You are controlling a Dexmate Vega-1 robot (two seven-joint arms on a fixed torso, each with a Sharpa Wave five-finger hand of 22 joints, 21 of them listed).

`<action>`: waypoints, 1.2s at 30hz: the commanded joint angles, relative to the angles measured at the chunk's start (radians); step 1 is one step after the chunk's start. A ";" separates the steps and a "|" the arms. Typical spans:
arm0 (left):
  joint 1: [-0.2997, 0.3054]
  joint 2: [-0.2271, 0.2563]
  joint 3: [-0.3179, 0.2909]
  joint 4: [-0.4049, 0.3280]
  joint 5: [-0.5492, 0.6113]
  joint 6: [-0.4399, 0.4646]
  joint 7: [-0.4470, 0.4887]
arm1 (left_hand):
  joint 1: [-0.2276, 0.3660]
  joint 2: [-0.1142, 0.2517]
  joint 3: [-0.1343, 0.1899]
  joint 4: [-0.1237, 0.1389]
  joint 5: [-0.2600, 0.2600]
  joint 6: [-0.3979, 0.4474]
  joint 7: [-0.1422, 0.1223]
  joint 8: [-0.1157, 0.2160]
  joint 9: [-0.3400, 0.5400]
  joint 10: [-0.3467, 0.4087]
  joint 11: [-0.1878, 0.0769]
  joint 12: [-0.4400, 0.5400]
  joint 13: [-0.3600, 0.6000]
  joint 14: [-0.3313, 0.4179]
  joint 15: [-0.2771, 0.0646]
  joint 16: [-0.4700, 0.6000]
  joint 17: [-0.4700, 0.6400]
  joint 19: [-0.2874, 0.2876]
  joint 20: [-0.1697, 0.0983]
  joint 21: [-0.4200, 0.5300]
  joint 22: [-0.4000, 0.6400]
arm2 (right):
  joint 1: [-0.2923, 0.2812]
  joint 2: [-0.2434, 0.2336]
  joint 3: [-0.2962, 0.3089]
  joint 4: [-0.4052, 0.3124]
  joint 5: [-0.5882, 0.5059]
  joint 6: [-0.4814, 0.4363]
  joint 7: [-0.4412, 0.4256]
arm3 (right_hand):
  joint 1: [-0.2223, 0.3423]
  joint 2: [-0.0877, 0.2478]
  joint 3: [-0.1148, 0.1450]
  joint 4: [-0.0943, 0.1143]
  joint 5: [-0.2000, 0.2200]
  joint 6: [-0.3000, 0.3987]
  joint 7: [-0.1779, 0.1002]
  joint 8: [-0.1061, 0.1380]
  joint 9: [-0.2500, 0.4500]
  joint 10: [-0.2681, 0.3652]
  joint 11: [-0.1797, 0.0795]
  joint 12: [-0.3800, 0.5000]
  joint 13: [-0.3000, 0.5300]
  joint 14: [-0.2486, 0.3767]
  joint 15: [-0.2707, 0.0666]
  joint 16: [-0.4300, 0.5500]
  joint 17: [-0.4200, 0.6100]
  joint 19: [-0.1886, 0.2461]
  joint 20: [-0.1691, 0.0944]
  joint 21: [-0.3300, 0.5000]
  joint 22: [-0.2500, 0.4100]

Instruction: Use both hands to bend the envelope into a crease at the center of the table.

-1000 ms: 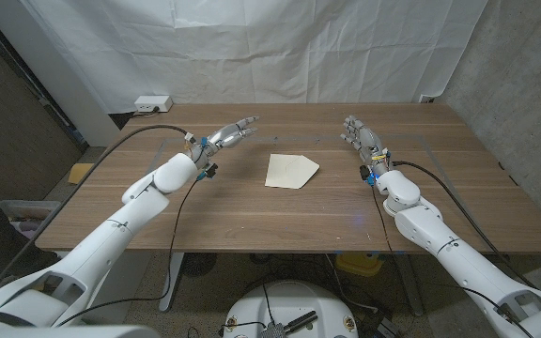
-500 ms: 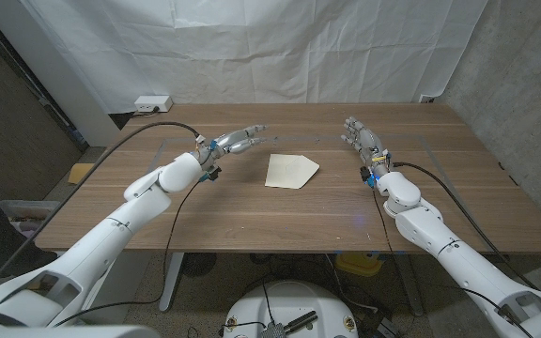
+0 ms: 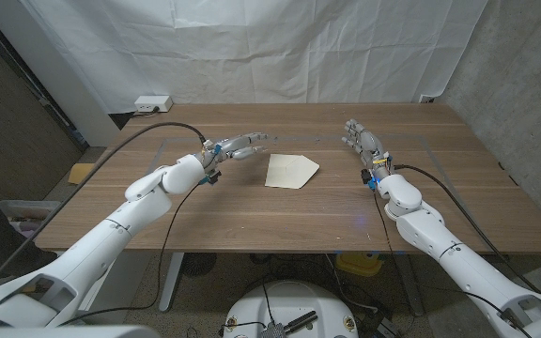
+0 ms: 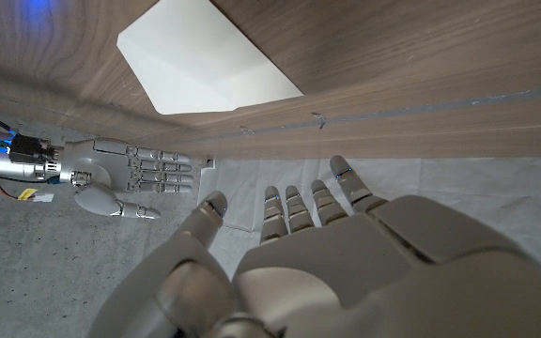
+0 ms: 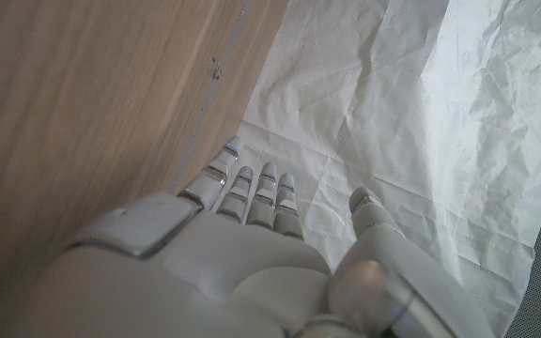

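We find the envelope (image 3: pixel 290 171) lying flat and unfolded on the wooden table (image 3: pixel 252 211), close to the middle and a little toward the far side, with its pointed flap side turned to the robot's right. In the left wrist view the same white envelope (image 4: pixel 205 58) shows its flap seams and sits on the bare wood with nothing touching it.

The left hand (image 3: pixel 240 145) reaches in from the robot's left and hangs just beside the envelope's left edge, apart from it; its fingers (image 3: pixel 256 141) are stretched out toward the envelope, spread and holding nothing. From its own wrist camera we see the palm of the left hand (image 4: pixel 346 253) with the fingertips (image 4: pixel 341 171) fanned apart and free.

The right hand (image 3: pixel 363 139) stands well apart from the envelope on the robot's right side, palm turned inward, fingers extended and released, gripping nothing. It also shows from the left wrist camera (image 4: pixel 111 176), fingers straight and thumb out. In the right wrist view the right hand (image 5: pixel 242 253) has its fingers (image 5: pixel 263 188) straight, side by side above the table's edge, with the white backdrop cloth (image 5: pixel 393 103) beyond.

At the far left corner of the table sits a small white box (image 3: pixel 152 101)
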State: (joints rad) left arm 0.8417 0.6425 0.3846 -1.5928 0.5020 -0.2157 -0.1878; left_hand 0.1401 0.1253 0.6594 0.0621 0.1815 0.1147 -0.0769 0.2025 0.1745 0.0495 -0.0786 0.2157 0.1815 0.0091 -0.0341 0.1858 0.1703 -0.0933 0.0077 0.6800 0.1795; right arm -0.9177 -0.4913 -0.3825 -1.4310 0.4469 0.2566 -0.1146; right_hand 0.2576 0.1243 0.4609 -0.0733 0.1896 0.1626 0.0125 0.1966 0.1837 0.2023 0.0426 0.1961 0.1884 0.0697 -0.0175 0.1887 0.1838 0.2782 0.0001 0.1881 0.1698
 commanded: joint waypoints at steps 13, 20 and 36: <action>-0.087 -0.006 0.085 0.008 0.127 0.071 -0.131 | -0.061 -0.011 -0.029 0.045 0.002 -0.027 -0.005 -0.025 0.002 -0.037 -0.008 -0.021 0.002 -0.055 -0.012 -0.009 0.008 -0.047 0.018 -0.030 0.003 | -0.007 0.008 -0.001 0.009 0.000 0.003 -0.013 | 0.003 0.003 0.002 -0.003 0.003 0.009 0.000 0.002 0.002 0.008 -0.001 0.002 0.006 0.012 -0.004 0.007 0.004 0.006 -0.003 0.007 0.002; -0.109 -0.009 0.107 0.024 0.155 0.072 -0.163 | -0.075 -0.014 -0.038 0.058 0.004 -0.019 -0.006 -0.020 0.002 -0.033 -0.013 -0.019 0.002 -0.056 -0.014 -0.005 0.008 -0.051 0.018 -0.035 0.003 | -0.005 0.012 0.000 0.018 0.000 0.006 -0.016 | 0.003 0.003 0.003 -0.004 0.002 0.009 -0.001 0.002 0.002 0.009 0.001 0.002 0.006 0.011 -0.003 0.006 0.004 0.007 -0.003 0.007 0.002; -0.137 -0.019 0.135 0.047 0.196 0.083 -0.209 | -0.093 -0.023 -0.048 0.071 0.011 0.036 -0.007 -0.006 0.001 0.011 -0.022 -0.004 0.001 -0.025 -0.023 0.005 0.004 -0.047 0.017 -0.043 0.003 | 0.003 0.015 -0.003 0.028 -0.005 0.005 -0.020 | 0.002 0.004 0.004 -0.006 0.002 0.010 -0.001 0.001 0.002 0.010 0.002 0.002 0.006 0.013 -0.003 0.006 0.004 0.008 -0.005 0.007 0.002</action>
State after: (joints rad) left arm 0.7286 0.6303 0.4953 -1.5621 0.6617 -0.1404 -0.3578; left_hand 0.0562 0.0911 0.6086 0.1272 0.1856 0.1361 -0.0840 0.1857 0.1720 0.0519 -0.1014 0.2078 0.1816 -0.0261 -0.0333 0.1858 0.1720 -0.1401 0.0252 0.6423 0.1792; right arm -0.9181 -0.4788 -0.3839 -1.4092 0.4441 0.2621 -0.1299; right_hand 0.2576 0.1243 0.4609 -0.0732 0.1896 0.1624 0.0125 0.1966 0.1836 0.2057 0.0461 0.1961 0.1884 0.0722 -0.0199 0.1886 0.1836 0.2781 0.0001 0.1881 0.1697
